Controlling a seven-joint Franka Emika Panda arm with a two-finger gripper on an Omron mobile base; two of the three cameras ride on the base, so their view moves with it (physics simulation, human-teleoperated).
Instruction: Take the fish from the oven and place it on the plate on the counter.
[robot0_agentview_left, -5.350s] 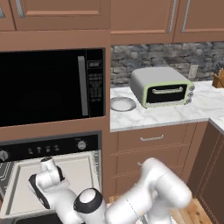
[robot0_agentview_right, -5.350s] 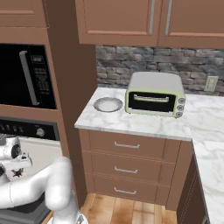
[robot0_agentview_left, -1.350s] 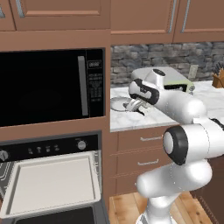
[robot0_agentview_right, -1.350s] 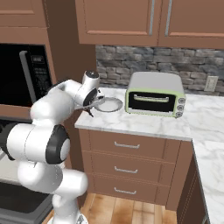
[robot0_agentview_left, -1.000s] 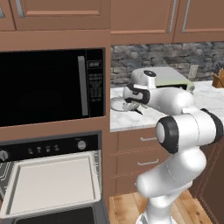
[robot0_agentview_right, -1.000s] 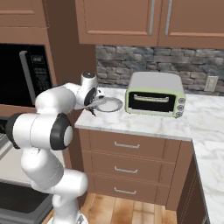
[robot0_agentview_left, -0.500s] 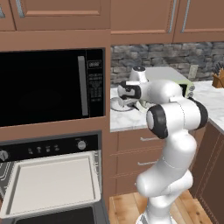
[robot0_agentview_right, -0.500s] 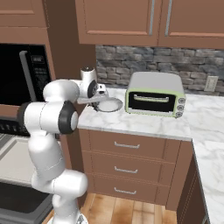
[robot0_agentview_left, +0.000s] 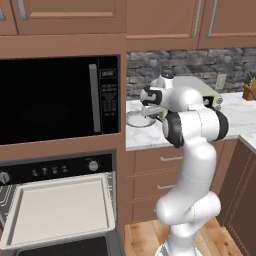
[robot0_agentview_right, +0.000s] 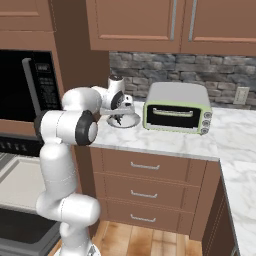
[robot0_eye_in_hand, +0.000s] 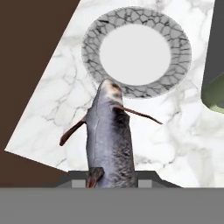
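Gripper (robot0_agentview_right: 118, 119) pinching fish (robot0_eye_in_hand: 108, 140) at mid-body | held roughly level, only head reaching plate (robot0_eye_in_hand: 136, 54) on counter (robot0_eye_in_hand: 175, 140) | not yet positioned for release

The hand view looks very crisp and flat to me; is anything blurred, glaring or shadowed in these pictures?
Hand view: the fish and the plate are sharp, with no glare. Left base view: the microwave door is plain black, with no reflections. Right base view: even light, with only a soft shadow under the toaster oven.
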